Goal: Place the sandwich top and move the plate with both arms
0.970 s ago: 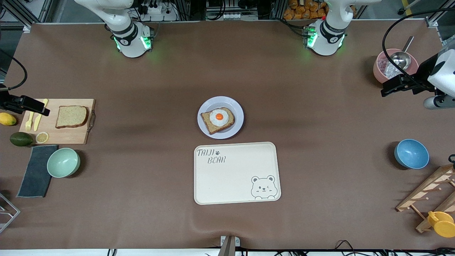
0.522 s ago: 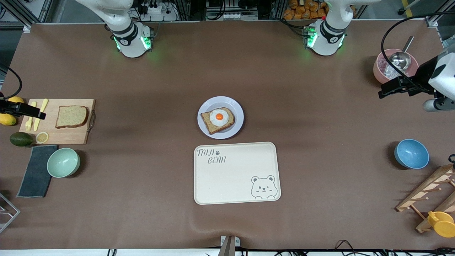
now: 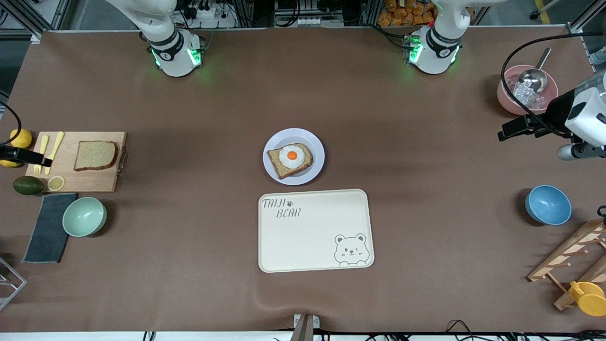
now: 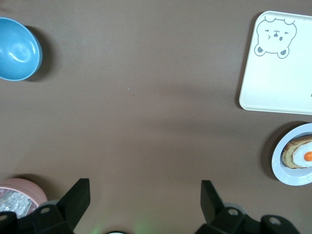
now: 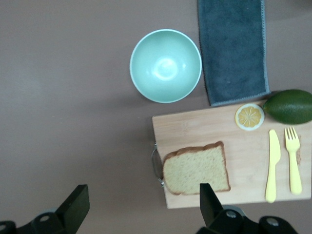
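2 grippers I run stand released: right gripper (image 5: 141,207) over the sandwich top (image 3: 95,155); left gripper (image 4: 145,202) near the pink bowl (image 3: 509,103); plate (image 3: 316,144) untouched.

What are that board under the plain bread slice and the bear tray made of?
The board looks like unvarnished pale wood: grain lines show, and a thin metal-looking handle sits at one end. The bear tray looks like matte cream plastic or melamine, perhaps a fibre composite: a smooth moulded rim, rounded corners, a printed bear. The pictures leave it open.
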Action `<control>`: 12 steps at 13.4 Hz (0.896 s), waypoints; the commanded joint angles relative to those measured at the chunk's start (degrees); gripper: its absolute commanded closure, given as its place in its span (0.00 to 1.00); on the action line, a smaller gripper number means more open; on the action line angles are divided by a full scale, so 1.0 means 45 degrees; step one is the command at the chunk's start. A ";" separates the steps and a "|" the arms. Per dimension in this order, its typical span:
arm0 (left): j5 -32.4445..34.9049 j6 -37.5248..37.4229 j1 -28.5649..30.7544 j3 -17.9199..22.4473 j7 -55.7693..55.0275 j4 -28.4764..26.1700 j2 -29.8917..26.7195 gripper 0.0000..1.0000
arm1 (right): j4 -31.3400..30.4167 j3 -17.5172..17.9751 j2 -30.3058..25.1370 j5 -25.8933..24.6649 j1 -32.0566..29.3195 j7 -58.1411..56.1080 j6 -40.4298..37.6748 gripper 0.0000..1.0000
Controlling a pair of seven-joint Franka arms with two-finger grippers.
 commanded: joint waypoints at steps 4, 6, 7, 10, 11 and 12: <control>-0.0277 0.1179 -0.0021 -0.0047 0.0163 -0.1163 -0.0172 0.00 | -0.0263 0.0187 0.1294 0.1227 -0.1699 -0.3390 0.0515 0.00; -0.0296 0.1239 -0.0021 -0.0047 0.0163 -0.1340 -0.0153 0.00 | -0.0769 0.0187 0.1414 0.1325 -0.2108 -0.4135 0.1021 0.00; -0.0432 0.1316 -0.0021 -0.0047 0.0163 -0.1514 -0.0134 0.00 | -0.1119 0.0187 0.1414 0.1383 -0.2129 -0.4293 0.1333 0.00; -0.0804 0.2233 -0.0040 -0.0066 0.0163 -0.2276 -0.0133 0.00 | -0.1804 0.0187 0.1647 0.1500 -0.2500 -0.5189 0.2173 0.00; -0.0824 0.2409 -0.0079 -0.0144 0.0163 -0.2374 -0.0095 0.00 | -0.2039 0.0187 0.1764 0.1714 -0.2655 -0.5560 0.2544 0.00; -0.0824 0.2643 -0.0079 -0.0241 0.0163 -0.2608 -0.0094 0.00 | -0.2138 0.0187 0.1997 0.1909 -0.2753 -0.6048 0.2915 0.00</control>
